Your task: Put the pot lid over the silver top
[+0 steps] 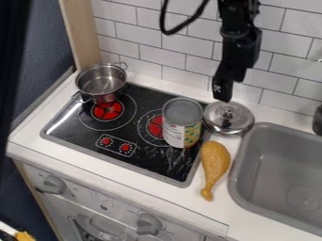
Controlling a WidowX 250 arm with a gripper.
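Gripper just by lid, prob. for knob; can't tell how open, not holding anything. Lid's on counter btwn hob & sink, knob up for easy grab, nr can

Pot lid, round, shiny metal, knob up, on the tabletop between stove and sink. Silver top, flat, round, rimmed, facing up on an upright labelled can at the right burner.

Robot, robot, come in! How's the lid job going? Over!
Gripper hanging near lid. Lid down between can and sink. Silver top uncovered. Drumstick close by, nothing on lid. Over.
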